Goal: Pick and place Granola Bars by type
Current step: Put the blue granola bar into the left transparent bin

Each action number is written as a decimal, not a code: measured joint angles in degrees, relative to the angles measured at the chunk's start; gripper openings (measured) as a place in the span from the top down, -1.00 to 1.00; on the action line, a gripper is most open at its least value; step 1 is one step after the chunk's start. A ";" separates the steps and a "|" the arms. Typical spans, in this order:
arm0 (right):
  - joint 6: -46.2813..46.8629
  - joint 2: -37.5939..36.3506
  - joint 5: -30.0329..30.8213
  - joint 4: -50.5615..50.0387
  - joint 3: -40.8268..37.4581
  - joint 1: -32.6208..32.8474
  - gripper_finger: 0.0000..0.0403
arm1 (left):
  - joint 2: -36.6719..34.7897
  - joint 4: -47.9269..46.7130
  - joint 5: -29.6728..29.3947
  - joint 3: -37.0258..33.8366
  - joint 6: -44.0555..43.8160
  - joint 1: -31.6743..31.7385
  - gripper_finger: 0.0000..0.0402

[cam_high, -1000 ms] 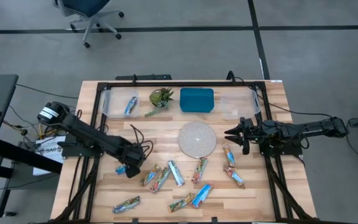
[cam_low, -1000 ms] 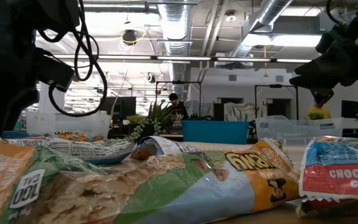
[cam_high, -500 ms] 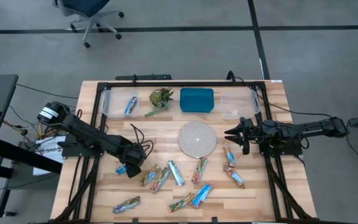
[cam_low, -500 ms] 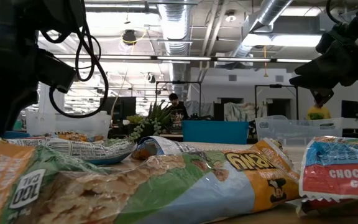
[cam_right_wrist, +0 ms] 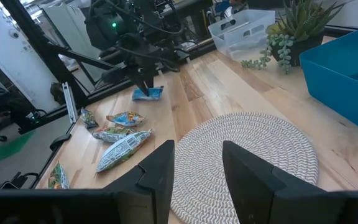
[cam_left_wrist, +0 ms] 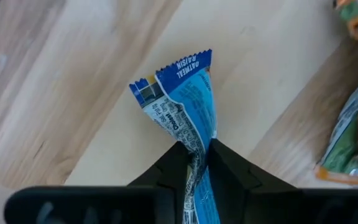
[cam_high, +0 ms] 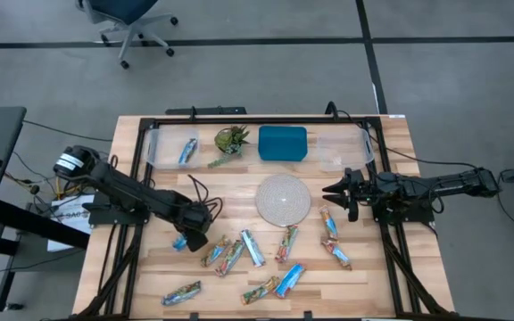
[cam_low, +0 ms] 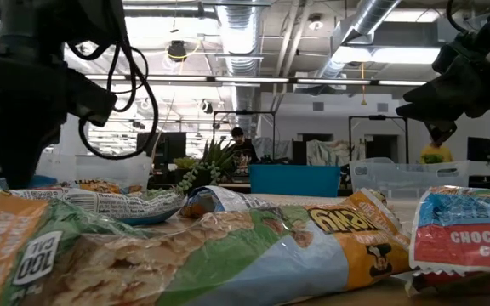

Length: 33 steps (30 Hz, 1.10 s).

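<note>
High view: left gripper [cam_high: 188, 239] sits over a blue granola bar [cam_high: 179, 242] at the table's left-front. Left wrist view: fingers pinched on the bar [cam_left_wrist: 188, 118], its long axis pointing away, crimped end outward. Right gripper [cam_high: 332, 190] hovers half-open beside the woven mat [cam_high: 284, 199].

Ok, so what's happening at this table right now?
The left gripper is down on the left part of the table, its fingers pinched on a blue granola bar that lies apart from the scattered bars toward the front. One blue bar already sits in the clear bin at the back left. The right gripper hangs beside the round woven mat, fingers apart, holding nothing.
</note>
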 joint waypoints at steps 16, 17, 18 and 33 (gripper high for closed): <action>-0.02 0.00 0.00 0.00 -0.01 0.02 0.37 | -17.43 -0.01 -7.98 -0.02 -1.78 13.29 0.74; -0.01 0.02 -0.02 0.02 -0.02 0.01 0.37 | -18.65 -0.01 -8.31 -0.02 -1.64 14.81 0.74; -0.02 0.01 0.00 0.02 -0.01 0.00 0.37 | -19.92 -0.14 -8.64 -0.02 -1.37 16.38 0.74; -0.02 0.02 0.00 0.02 -0.02 0.02 0.37 | -31.01 -2.37 -7.86 0.17 9.85 44.20 0.74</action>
